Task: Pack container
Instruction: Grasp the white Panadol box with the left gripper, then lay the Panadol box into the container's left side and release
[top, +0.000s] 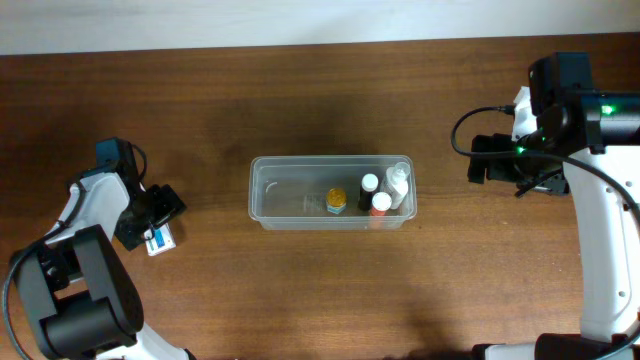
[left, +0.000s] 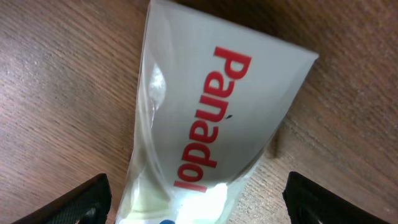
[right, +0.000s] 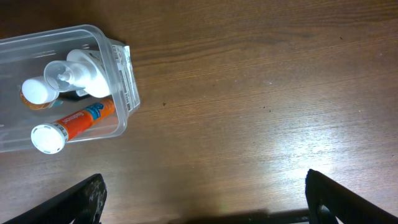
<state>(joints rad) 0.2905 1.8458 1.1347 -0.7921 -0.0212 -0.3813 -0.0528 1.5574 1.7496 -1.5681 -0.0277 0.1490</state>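
Observation:
The clear plastic container sits at the table's middle. It holds a white bottle, an orange tube, a dark bottle with a white cap and a small yellow-capped bottle, the last near its middle, the others at its right end. My left gripper is open at the far left, over a white Panadol packet that lies flat on the wood. In the left wrist view the packet lies between the spread jaws, untouched. My right gripper is open and empty, right of the container; its jaws hover over bare wood.
The right wrist view shows the container's right end with the white bottle and the orange tube inside. The container's left half holds nothing. Brown wood table all round; a pale wall edge runs along the back.

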